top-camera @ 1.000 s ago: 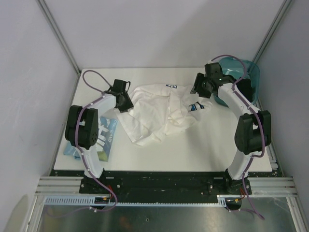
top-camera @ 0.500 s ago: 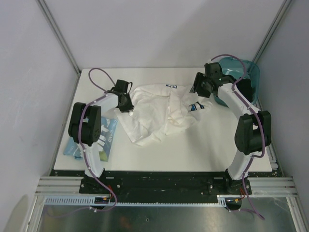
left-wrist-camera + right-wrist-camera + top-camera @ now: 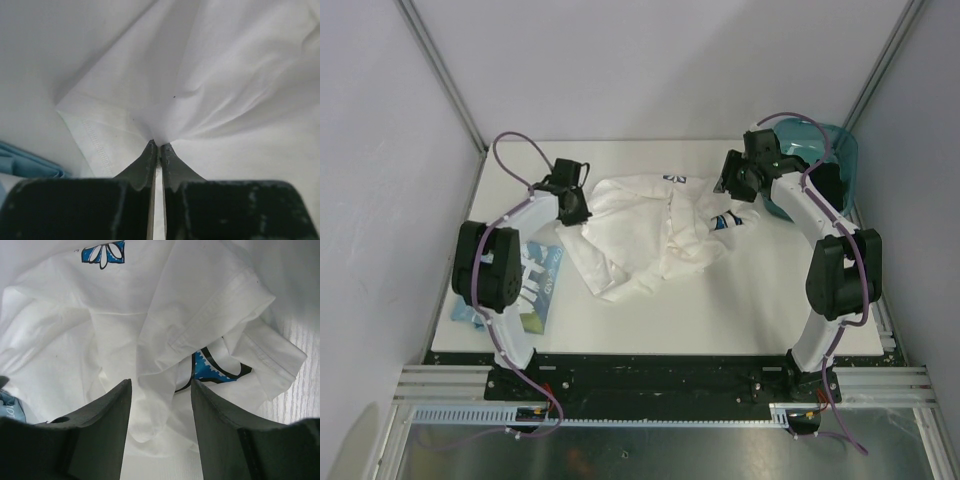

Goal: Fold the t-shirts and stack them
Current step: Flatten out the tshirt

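Pinching the left edge of the crumpled white t-shirt [image 3: 650, 230] in the middle of the table [image 3: 720, 310], the left gripper [image 3: 158, 146] should pull slowly outward, while the right gripper [image 3: 161, 383], half open over the right side, grabs cloth too.

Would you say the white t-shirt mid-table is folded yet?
Not folded: the white t-shirt lies crumpled in an uneven, wrinkled heap.

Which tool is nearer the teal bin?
Right. The right tool sits just beside the teal bin, open above the crumpled t-shirt. The left tool is on the shirt's opposite side, shut on its left edge, well away from the bin.
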`<state>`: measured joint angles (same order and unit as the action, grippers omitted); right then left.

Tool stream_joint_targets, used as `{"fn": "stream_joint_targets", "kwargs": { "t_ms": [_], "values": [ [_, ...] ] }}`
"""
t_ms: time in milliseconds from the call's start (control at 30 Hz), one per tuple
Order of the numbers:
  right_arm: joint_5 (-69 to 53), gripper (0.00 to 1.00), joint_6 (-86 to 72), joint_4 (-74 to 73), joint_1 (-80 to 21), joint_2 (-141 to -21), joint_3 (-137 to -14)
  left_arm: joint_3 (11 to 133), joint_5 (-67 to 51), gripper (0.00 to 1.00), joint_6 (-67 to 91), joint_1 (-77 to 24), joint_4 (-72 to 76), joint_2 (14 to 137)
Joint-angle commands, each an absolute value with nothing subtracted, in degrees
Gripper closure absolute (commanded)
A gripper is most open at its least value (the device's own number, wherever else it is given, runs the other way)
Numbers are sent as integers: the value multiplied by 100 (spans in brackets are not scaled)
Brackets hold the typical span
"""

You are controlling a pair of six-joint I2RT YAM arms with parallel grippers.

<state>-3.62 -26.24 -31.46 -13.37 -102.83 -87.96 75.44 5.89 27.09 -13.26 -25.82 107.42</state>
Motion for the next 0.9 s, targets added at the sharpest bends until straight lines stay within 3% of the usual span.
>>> {"fn": "stream_joint_targets", "kwargs": {
  "t_ms": [0,467,867],
  "values": [
    [-241,45,-2528,-3069,-1269,-10150,-8768,7493,862,92,2414,-1155,-2724,9998],
    [-106,40,-2563,-2862,-1230,-10668,-8692,6982,707,94,2181,-600,-2895,9504],
    [-69,34,-3697,-2017,-1596,-11179,-8318,7043,594,95,2210,-594,-2900,9635]
  ]
}}
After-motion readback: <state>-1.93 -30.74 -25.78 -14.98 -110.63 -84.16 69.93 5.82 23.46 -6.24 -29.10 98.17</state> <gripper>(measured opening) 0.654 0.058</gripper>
